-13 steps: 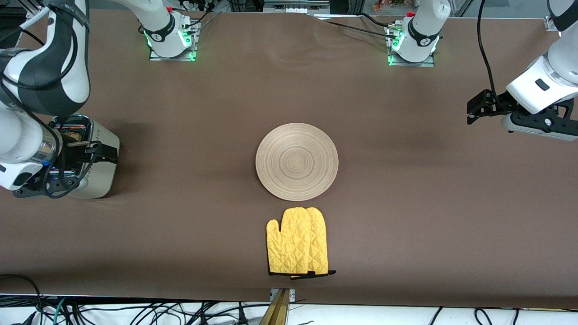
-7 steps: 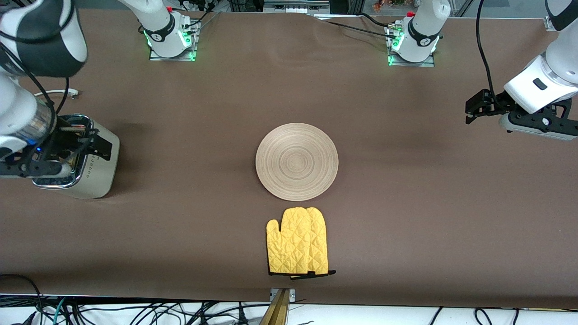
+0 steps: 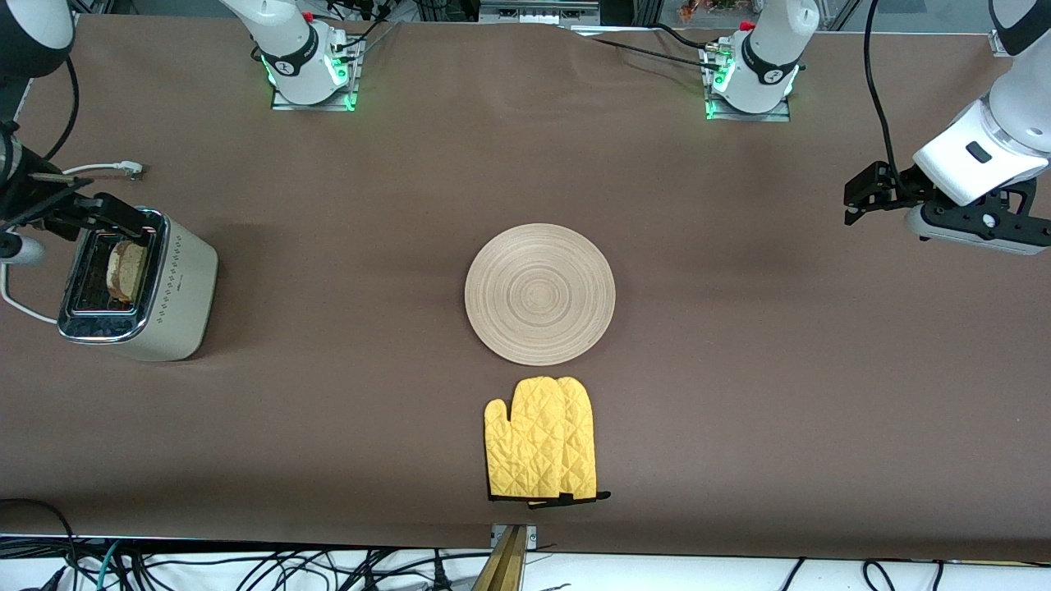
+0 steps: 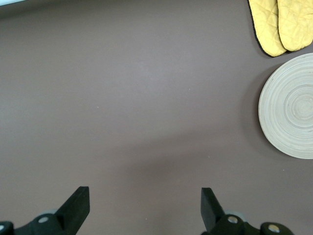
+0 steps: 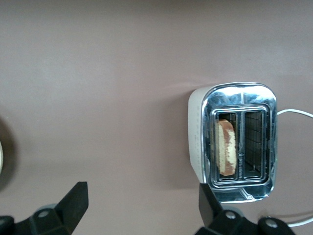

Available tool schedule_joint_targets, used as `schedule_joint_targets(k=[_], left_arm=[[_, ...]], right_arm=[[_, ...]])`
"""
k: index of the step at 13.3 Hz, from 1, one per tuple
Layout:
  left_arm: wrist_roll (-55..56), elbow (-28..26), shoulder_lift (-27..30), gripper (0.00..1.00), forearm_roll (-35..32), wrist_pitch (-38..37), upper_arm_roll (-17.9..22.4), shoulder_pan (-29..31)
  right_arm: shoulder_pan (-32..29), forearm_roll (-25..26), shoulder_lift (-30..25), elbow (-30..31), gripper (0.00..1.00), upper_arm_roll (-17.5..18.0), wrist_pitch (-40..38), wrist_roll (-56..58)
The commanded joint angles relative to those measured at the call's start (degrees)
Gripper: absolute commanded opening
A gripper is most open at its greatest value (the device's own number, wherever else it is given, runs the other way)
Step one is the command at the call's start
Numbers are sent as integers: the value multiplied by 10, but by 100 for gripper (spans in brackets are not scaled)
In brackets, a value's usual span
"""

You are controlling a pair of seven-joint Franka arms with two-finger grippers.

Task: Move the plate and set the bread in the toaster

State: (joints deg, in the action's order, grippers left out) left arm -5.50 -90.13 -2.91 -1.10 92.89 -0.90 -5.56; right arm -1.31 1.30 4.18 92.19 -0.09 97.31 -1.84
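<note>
The pale wooden plate [image 3: 539, 294] lies bare at the middle of the table and shows at the edge of the left wrist view [image 4: 288, 112]. The cream toaster [image 3: 135, 283] with its chrome top [image 5: 239, 139] stands at the right arm's end of the table. The brown bread [image 3: 126, 269] stands upright in one slot [image 5: 226, 147]; the other slot is empty. My right gripper [image 3: 90, 205] hangs open and empty in the air over the toaster's edge [image 5: 142, 196]. My left gripper [image 3: 858, 201] waits open and empty above bare table at the left arm's end [image 4: 144, 198].
A yellow quilted oven mitt [image 3: 542, 439] lies flat just nearer the front camera than the plate, also in the left wrist view [image 4: 281, 24]. The toaster's white cord [image 3: 98, 170] trails on the brown table cover [image 3: 328, 410]. Both arm bases stand along the table's back edge.
My right arm has risen and pulled back off the toaster toward its own end of the table, uncovering the bread in the slot. The left arm barely shifted. Plate and mitt stayed put.
</note>
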Motion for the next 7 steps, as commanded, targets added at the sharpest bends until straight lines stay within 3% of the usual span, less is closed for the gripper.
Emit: schedule_joint_targets(k=[1,7], left_arm=[[-5,9,2,100,4,-13,-2,-1],[-5,10,1,100,3,-13,-3,-1]], right_arm=[[-18,-9,-16,23,100,18,10,25],[-15,-7,13,-18,100,18,-33,26]])
